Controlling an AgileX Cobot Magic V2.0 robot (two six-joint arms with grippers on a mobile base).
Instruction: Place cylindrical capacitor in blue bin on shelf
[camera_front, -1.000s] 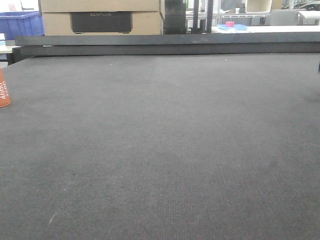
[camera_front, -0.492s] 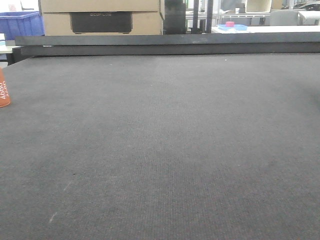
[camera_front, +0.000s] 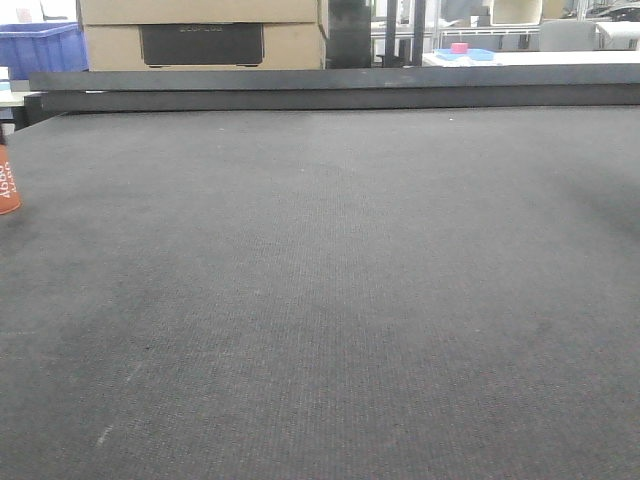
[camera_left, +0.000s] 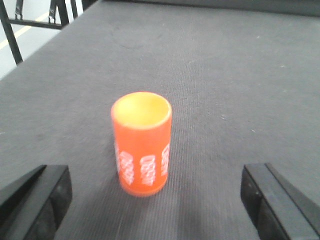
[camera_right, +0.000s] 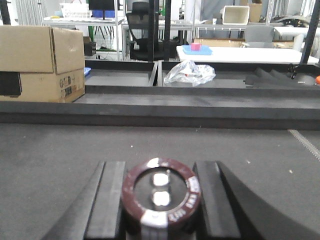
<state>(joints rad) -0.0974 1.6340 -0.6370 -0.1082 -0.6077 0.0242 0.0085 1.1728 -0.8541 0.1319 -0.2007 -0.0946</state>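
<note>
Brown capacitor (camera_right: 161, 196) in R tool (camera_right: 161, 201)

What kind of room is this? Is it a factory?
Probably a workshop or lab rather than a big factory. There are cardboard boxes, long dark worktables, and an office chair near a white table farther back.

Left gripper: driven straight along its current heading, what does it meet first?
Likely the cylindrical capacitor, upright on the dark table top, centred ahead of the left gripper between its open fingers. Nothing else shows in that line; the gap to it is unclear.
</note>
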